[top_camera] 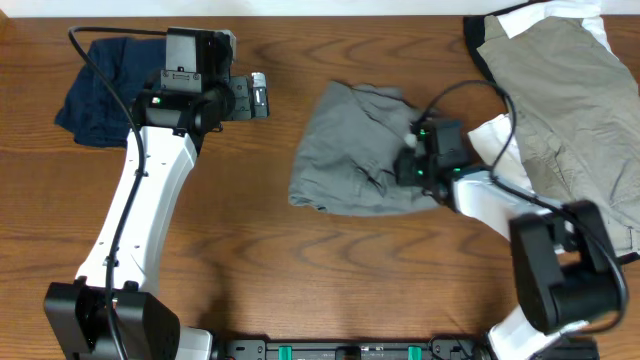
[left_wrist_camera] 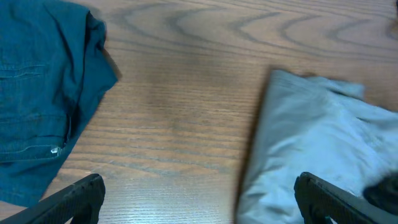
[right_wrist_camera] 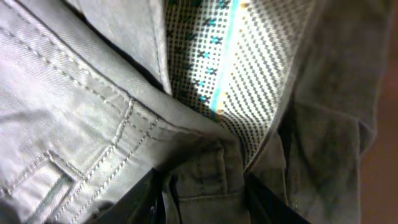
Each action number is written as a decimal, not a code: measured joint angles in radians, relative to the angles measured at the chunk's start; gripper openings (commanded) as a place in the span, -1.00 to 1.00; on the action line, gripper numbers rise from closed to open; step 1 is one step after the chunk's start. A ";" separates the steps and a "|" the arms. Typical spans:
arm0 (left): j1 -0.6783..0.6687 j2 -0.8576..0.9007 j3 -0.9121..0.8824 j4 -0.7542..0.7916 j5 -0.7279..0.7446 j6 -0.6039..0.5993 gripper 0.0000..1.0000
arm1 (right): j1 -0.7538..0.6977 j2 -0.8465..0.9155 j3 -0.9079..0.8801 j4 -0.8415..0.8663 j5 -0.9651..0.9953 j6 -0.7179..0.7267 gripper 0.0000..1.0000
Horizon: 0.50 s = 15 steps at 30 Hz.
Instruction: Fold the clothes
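While the grey shorts (top_camera: pixel 355 150), likely soft and light, are lying crumpled on the counter (top_camera: pixel 300 280), the right pincer (right_wrist_camera: pixel 202 199) is straddling their stiffer waistband (right_wrist_camera: pixel 186 134), probably the best hold, grip uncertain, and the left pincer (left_wrist_camera: pixel 199 186) is hanging wide open, empty.

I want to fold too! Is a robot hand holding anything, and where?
The right gripper has a waistband fold of the grey shorts between its fingers; a firm grip cannot be told. The left gripper holds nothing.

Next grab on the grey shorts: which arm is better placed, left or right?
Right. The right gripper sits on the grey shorts, fingers pinching a bunched fold by the waistband lining. The left gripper hangs open above bare table, beside the shorts' edge, gripping nothing.
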State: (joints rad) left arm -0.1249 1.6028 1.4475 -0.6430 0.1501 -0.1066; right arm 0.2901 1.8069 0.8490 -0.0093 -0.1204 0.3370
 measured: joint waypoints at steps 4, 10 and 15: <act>0.000 0.000 0.000 -0.003 0.000 0.000 0.96 | 0.053 0.095 0.015 0.233 0.001 0.013 -0.08; 0.000 0.000 0.000 -0.017 0.000 -0.001 0.96 | 0.095 0.150 0.077 0.280 0.000 0.024 0.32; 0.000 0.000 -0.001 -0.046 0.000 -0.009 0.96 | 0.086 0.139 0.198 0.098 -0.017 0.024 0.62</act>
State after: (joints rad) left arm -0.1253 1.6032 1.4467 -0.6888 0.1505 -0.1154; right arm 0.3759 1.9461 1.0473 0.0887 -0.1371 0.3614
